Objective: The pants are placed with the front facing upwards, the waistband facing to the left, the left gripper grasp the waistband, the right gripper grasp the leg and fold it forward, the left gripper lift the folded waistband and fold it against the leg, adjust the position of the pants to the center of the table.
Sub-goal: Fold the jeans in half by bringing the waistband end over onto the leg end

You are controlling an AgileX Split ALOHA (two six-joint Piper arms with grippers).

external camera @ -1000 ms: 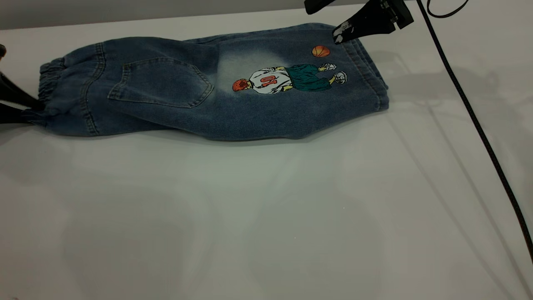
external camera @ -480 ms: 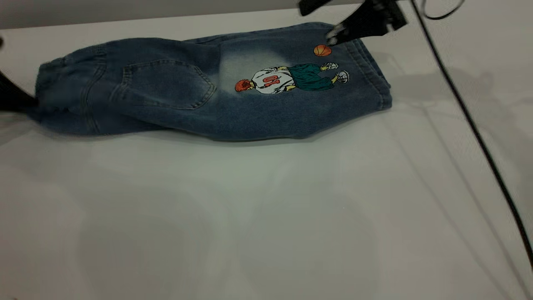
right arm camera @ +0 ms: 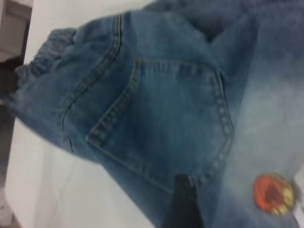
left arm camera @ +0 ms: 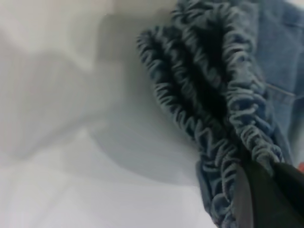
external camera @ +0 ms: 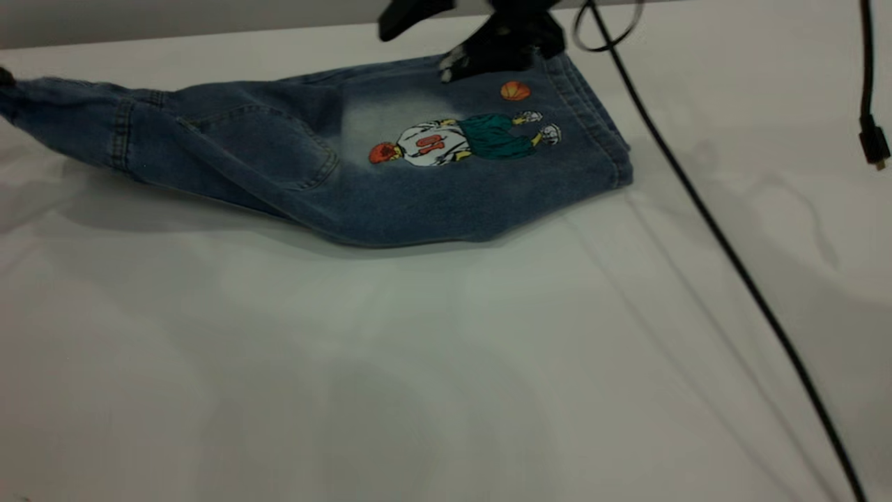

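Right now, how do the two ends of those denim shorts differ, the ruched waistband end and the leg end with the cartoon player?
The waistband is lifted off the table, pinched by the left gripper; the leg lies flat on it. The waistband is gathered and ruched; the leg is smooth, with a stitched hem. The leg bears a printed player and an orange ball; the waistband is plain. The right gripper hovers at the leg's far edge. Both are the same blue denim.

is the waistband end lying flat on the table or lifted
Lifted: the waistband hangs pinched in the left gripper, the shorts' left end raised above its shadow on the table.
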